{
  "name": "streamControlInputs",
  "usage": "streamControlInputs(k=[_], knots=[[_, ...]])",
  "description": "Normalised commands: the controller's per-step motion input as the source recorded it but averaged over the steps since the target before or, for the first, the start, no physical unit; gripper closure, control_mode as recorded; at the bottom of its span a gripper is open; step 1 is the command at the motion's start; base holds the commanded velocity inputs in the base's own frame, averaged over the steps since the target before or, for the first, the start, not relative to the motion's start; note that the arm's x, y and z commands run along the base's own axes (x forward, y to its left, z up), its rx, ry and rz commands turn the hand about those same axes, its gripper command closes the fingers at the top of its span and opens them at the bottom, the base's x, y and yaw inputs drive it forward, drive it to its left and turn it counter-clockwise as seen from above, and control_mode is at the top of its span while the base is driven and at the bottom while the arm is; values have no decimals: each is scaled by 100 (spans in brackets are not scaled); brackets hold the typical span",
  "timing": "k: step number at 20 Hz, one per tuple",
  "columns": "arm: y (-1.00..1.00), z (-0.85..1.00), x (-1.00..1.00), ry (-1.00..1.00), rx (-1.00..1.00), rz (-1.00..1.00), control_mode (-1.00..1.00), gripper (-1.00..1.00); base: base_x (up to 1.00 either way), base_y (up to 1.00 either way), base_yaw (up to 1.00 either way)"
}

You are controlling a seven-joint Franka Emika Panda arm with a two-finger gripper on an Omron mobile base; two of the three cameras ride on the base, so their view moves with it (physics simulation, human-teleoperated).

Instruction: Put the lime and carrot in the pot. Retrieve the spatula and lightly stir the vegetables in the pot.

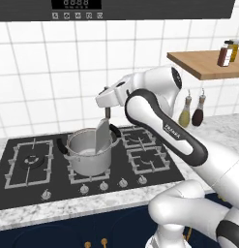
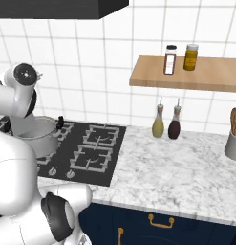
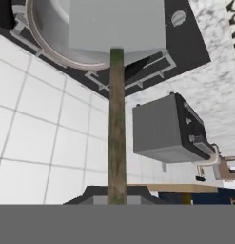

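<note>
My arm arches forward with the elbow high, wrist bent down; my gripper (image 1: pixel 108 110) points downward, jaws clamped tight.

bright, even rendered light; soft shadows, no blur.

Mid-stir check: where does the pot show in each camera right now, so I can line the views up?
Left base view: pot sits left of centre on the hob, spatula blade dipping into it.
Right base view: pot at the left edge, partly behind the white arm.
Hand view: pot rim at top left, behind the blade.
Shared landmark: the black hob.
</note>
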Motion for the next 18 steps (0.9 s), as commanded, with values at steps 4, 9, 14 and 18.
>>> streamControlInputs(k=[4, 9, 14, 18], knots=[[0, -27, 18, -4, 1, 0, -100, 100, 0, 0, 0], [0, -6, 30, -3, 0, 0, -100, 100, 0, 0, 0], [0, -5, 36, 0, 0, 0, -100, 100, 0, 0, 0], [0, -20, 15, 0, 0, 0, -100, 100, 0, 0, 0]])
